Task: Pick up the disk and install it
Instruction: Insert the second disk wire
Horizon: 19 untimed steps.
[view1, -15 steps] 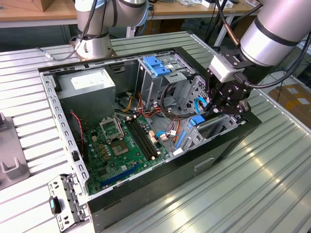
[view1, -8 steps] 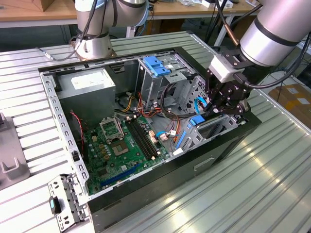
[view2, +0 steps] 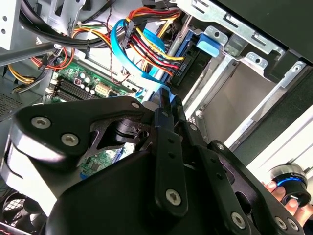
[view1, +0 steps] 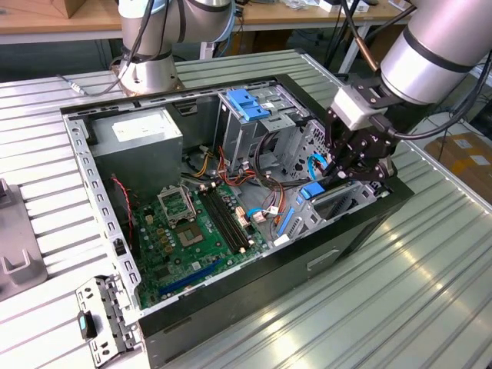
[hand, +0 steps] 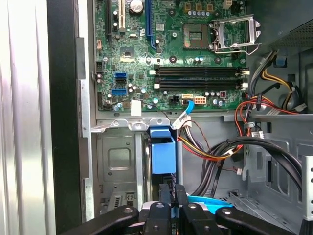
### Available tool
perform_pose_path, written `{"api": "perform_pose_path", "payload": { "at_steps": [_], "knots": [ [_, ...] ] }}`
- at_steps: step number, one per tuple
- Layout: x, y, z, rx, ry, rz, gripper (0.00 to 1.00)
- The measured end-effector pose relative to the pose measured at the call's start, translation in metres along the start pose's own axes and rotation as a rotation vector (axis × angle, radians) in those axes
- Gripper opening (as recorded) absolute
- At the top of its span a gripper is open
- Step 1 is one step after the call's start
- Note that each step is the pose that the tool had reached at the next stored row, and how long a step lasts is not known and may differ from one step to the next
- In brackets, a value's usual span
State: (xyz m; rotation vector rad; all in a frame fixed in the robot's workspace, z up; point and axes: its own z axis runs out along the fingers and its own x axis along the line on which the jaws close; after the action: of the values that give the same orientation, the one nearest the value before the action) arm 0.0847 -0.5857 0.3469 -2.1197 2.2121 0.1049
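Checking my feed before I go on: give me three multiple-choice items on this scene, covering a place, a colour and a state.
1. Where is the end effector?
A. Over the power supply
B. Inside the case, at the drive bay on the exterior view's right
C. Out on the table

2. What colour is the motherboard?
A. Red
B. Green
C. White

3. How is the case?
A. Closed up
B. Standing upright
C. Lying on its side, open on top

Answers:
1 B: the end effector reaches down at the drive bay.
2 B: the motherboard is green.
3 C: the case lies flat with its insides exposed.
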Motion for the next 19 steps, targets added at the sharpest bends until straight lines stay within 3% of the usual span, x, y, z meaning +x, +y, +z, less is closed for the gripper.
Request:
{"api": "perform_pose_path", "payload": {
  "at_steps": [10,19],
  "knots": [
    [-0.0018,-0.0012,0.0002,-0.0006,-0.0092,-0.001,0.16],
    [0.0022,-0.0014,0.0042,-0.001,-0.0095,-0.001,0.16]
  ]
}}
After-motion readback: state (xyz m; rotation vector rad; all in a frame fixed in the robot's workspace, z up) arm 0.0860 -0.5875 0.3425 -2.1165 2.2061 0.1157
